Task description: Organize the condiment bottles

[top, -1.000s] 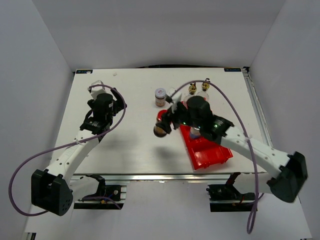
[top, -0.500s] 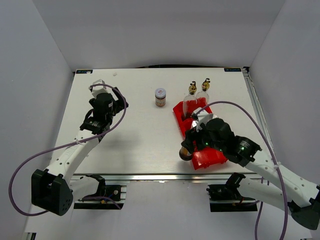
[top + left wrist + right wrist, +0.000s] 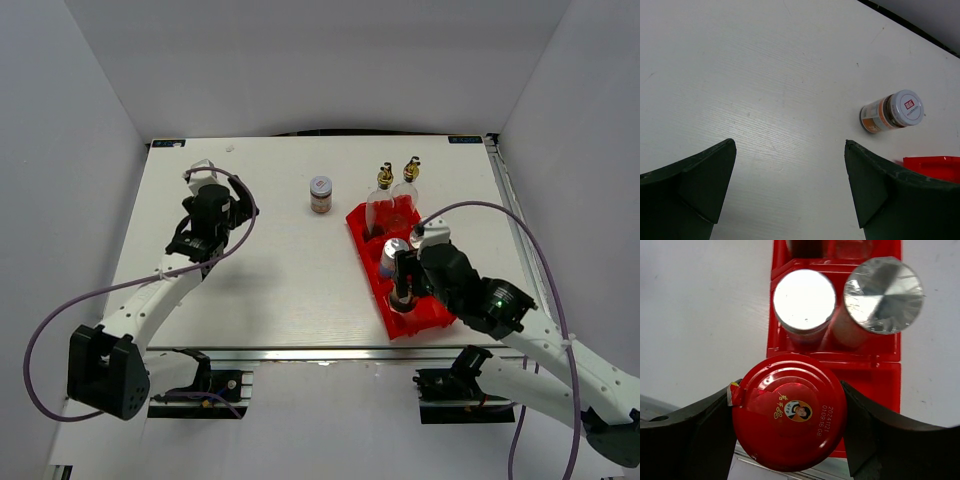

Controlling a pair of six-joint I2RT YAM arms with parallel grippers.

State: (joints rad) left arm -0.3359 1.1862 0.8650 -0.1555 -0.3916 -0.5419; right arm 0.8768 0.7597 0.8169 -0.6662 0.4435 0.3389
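Note:
My right gripper is shut on the red-lidded dark jar and holds it upright over the near compartment of the long red bin. I cannot tell whether the jar rests on the bin floor. Two silver-topped shakers stand in the compartment behind it; one shaker is partly hidden from above. Two glass bottles with gold stoppers stand at the bin's far end. The grey-lidded jar stands alone on the table. My left gripper is open and empty, left of that jar.
The white table has its metal front edge just below the bin's near end. White walls close in the sides and back. The left arm's purple cable loops off the table's left side.
My right arm has carried the red-lidded jar from the table's middle, past the bin's left side, to above the bin's near compartment. The left arm has barely moved.

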